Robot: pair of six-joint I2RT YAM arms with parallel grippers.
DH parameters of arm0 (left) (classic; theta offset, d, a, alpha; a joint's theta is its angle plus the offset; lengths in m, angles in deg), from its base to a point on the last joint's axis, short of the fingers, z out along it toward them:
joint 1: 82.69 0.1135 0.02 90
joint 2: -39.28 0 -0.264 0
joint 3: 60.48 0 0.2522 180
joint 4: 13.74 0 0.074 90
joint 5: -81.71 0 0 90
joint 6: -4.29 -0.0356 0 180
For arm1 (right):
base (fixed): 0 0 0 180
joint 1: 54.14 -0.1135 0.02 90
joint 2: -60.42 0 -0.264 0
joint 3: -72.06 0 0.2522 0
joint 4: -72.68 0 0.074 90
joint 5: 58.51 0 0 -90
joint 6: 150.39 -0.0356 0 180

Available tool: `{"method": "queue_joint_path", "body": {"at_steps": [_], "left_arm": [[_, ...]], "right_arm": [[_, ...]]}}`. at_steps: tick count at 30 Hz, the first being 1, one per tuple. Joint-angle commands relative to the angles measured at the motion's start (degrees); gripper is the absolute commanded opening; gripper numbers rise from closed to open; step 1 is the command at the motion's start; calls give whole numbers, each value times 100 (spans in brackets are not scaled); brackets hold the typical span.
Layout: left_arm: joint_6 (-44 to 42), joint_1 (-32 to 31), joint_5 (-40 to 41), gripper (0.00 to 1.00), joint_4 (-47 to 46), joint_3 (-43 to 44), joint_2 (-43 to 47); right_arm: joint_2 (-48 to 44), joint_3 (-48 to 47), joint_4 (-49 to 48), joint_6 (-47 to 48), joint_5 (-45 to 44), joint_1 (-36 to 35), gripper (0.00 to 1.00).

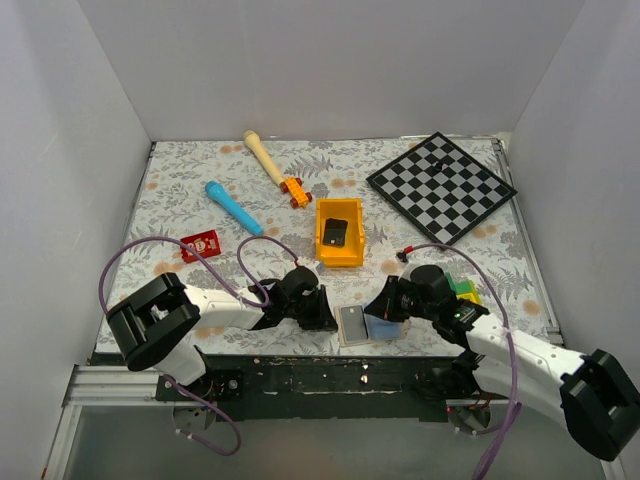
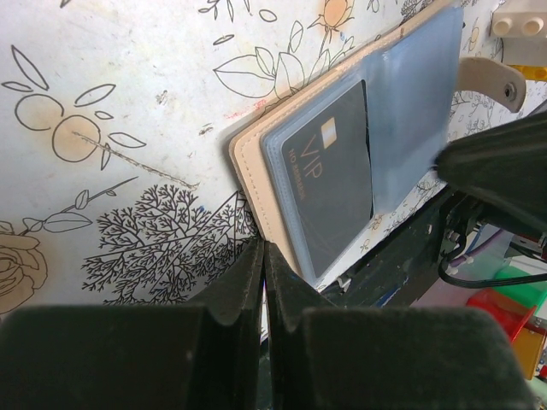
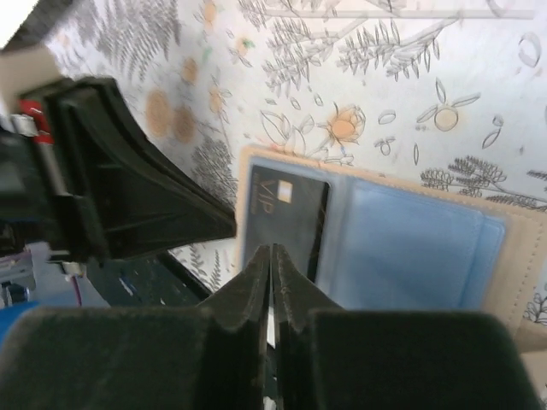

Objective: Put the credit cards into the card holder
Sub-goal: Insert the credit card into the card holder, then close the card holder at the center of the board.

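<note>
The tan card holder (image 1: 352,326) lies open at the table's front edge, its pale blue pockets facing up. A dark "VIP" credit card (image 2: 329,175) sits in its left pocket and also shows in the right wrist view (image 3: 284,212). My left gripper (image 1: 322,311) is shut, its tips (image 2: 263,249) at the holder's left edge (image 2: 256,184). My right gripper (image 1: 386,306) is shut, its tips (image 3: 272,251) over the holder, by the right edge of the VIP card. A red credit card (image 1: 200,245) lies far left. Another dark card (image 1: 335,232) lies in the yellow-orange bin.
The yellow-orange bin (image 1: 341,257) stands just behind the grippers. A blue cylinder (image 1: 233,207), a wooden pin (image 1: 264,156) and an orange toy block (image 1: 294,190) lie at the back left. A chessboard (image 1: 440,187) lies at the back right. Green and yellow blocks (image 1: 463,290) sit by the right arm.
</note>
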Motion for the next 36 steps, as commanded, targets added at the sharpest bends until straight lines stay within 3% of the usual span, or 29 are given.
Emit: {"method": "queue_joint_path", "body": {"at_steps": [1,6,11,14,29,36], "left_arm": [[-75,-33,66,1,90,125,6],[-75,-33,48,1,81,143,-47],[-102,-33,22,1,90,169,-91],[-110,-33,4,2,81,196,-126],[-66,-42,22,1,37,134,-82],[-84,-33,13,1,46,134,-82]], "right_arm": [[-845,-618,1363,405,-860,-25,20],[-1470,-1005,3041,493,-1995,-25,49],[-1699,-1313,4106,440,-2628,-25,66],[-1586,-1462,4310,546,-2603,-25,70],[-575,-1586,4065,757,-2383,-25,67],[-338,-1612,3888,739,-2480,-33,54]]}}
